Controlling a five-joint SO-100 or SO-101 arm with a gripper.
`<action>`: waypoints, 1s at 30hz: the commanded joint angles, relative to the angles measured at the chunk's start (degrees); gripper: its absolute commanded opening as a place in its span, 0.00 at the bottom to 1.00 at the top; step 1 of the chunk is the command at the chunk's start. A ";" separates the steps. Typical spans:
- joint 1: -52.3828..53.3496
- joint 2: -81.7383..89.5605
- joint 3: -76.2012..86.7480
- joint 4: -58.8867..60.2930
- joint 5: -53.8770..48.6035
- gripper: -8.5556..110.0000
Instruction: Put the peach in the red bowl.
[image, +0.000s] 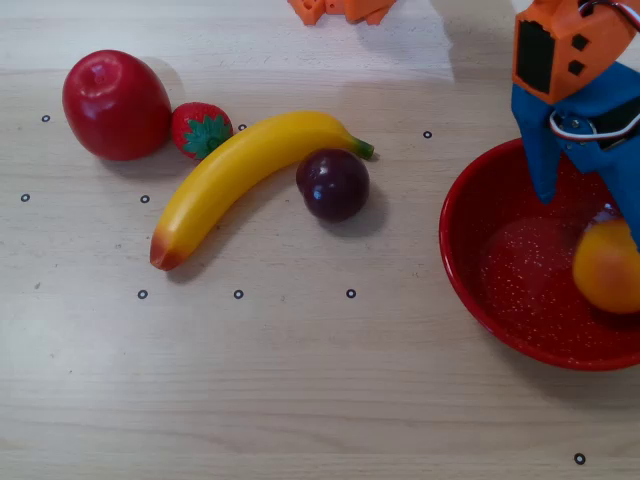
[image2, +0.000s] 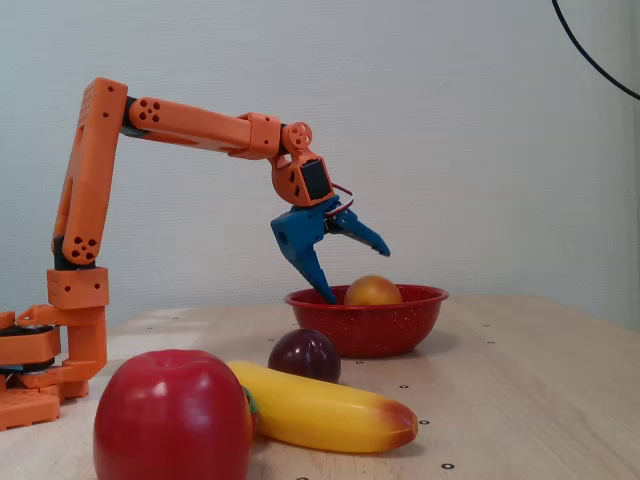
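The peach (image: 607, 265) lies inside the red bowl (image: 470, 270), toward its right side in the overhead view, its outline slightly blurred there. In the fixed view only its top (image2: 372, 291) shows above the rim of the bowl (image2: 390, 325). The tool (image2: 355, 270) hangs over the bowl with its blue fingers spread wide apart and nothing between them; one finger (image2: 312, 265) points down to the bowl's left rim, the other reaches out to the right above the peach, clear of it. In the overhead view the tool (image: 600, 205) covers the far part of the bowl.

The bowl stands at the right of the wooden surface (image: 300, 380). To its left lie a dark plum (image: 334, 184), touching a banana (image: 240, 175), then a strawberry (image: 201, 130) just beside a red apple (image: 115, 104) at far left. The arm's orange base (image2: 35, 370) sits at the left in the fixed view.
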 joint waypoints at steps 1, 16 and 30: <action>-3.25 5.71 -3.69 -0.62 -1.58 0.45; -12.92 25.84 1.58 1.05 -2.90 0.12; -27.60 55.81 38.76 -10.37 -0.79 0.07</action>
